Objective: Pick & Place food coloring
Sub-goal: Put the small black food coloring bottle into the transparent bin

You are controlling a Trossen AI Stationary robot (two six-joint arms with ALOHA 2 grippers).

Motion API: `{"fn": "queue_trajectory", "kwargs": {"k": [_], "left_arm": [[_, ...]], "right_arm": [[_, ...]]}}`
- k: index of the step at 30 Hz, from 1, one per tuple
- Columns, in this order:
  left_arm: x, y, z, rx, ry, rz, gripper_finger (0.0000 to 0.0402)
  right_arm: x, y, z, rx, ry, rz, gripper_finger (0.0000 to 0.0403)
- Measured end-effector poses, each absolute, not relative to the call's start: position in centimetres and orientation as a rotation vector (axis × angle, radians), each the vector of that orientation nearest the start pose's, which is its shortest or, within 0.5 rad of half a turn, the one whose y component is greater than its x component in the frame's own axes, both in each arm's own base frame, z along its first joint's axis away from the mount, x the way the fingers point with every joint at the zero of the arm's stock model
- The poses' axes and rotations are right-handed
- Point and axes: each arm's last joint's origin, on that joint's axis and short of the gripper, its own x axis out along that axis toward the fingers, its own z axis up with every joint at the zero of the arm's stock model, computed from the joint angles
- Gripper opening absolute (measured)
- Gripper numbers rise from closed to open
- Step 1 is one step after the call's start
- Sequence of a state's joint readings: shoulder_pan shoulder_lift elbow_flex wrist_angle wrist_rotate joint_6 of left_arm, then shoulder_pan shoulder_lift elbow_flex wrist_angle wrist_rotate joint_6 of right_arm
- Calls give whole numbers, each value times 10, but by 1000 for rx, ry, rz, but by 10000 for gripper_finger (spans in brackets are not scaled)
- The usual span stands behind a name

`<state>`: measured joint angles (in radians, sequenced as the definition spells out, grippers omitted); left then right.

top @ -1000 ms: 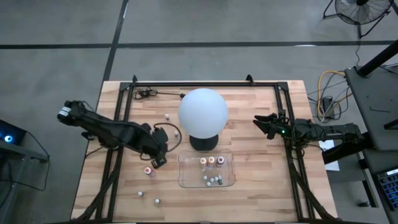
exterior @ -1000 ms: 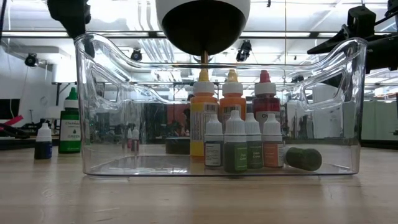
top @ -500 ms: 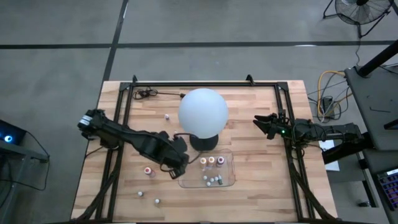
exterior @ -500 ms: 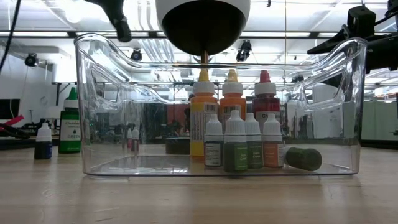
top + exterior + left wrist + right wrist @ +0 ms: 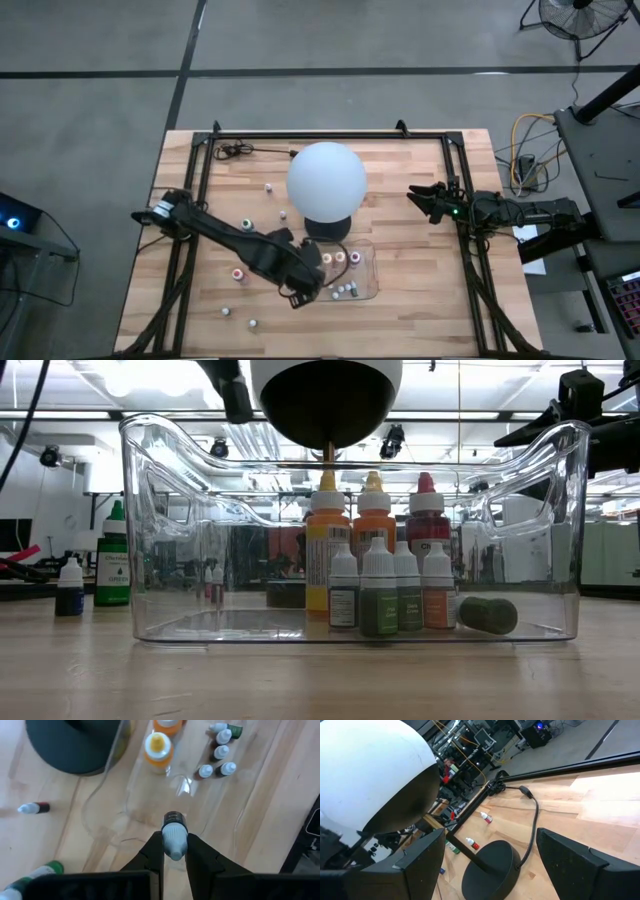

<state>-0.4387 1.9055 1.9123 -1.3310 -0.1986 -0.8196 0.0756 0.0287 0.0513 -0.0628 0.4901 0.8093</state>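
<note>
Clear plastic tray (image 5: 368,290) near the desk's front edge already holds about eight bottles (image 5: 380,592); left jaws (image 5: 174,851), clamped on one grey-capped bottle (image 5: 174,831), hang over the tray's left end; right jaws (image 5: 414,196) wait wide open and empty (right edge); five or so loose bottles (image 5: 237,273) remain.

tray: clear plastic tray (image 5: 150,510) on the wooden table (image 5: 320,680)
inside: food coloring (image 5: 385,575), three tall bottles behind four small ones, a dark one lying at right
left of tray: green bottle (image 5: 113,560), small dark bottle (image 5: 69,588)
above: lamp head's dark underside
</note>
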Motion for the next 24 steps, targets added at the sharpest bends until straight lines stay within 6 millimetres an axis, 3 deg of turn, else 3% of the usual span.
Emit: {"fn": "queue_trajectory", "kwargs": {"k": [12,24], "left_arm": [[366,-183,294,-229,1256,257,30],[387,-190,272,-152,1284,205,30]], "right_arm": [[94,-7,173,785,-130,-407,302],[94,-7,173,786,-131,-407,302]]}}
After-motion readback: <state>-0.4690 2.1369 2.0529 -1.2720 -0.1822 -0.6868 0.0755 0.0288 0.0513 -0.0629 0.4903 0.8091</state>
